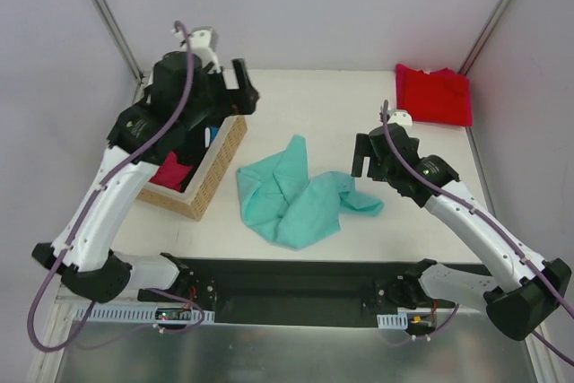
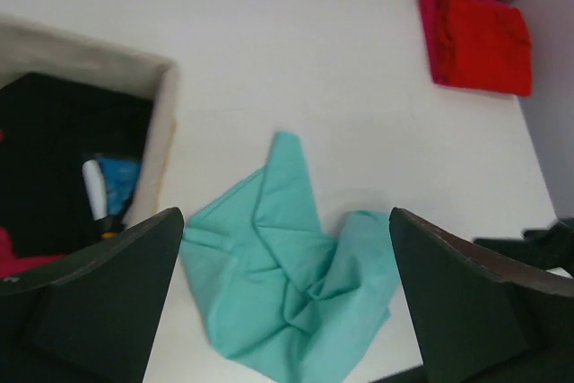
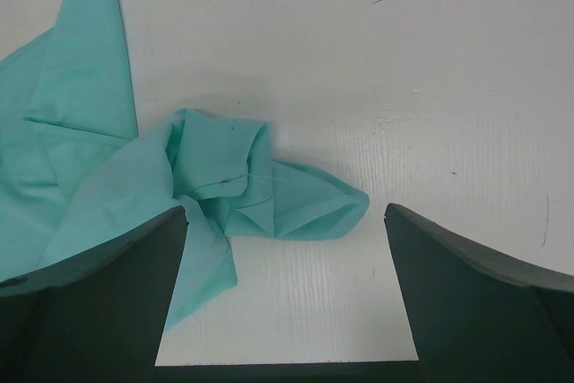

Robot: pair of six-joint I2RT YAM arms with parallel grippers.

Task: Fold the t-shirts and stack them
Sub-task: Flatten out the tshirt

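Over the basket (image 1: 220, 163), my left gripper (image 1: 244, 87) hangs empty, fingers wide apart. At centre the teal t-shirt (image 1: 296, 195) lies crumpled, not yet folded; my right gripper (image 1: 363, 157) hovers beside it, spread and empty. Far right, the red t-shirt (image 1: 435, 94) sits folded: roughly halfway, I judge.

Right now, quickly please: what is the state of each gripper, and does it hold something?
Left gripper: open, jaws wide apart, holding nothing.
Right gripper: open, jaws wide apart, holding nothing.
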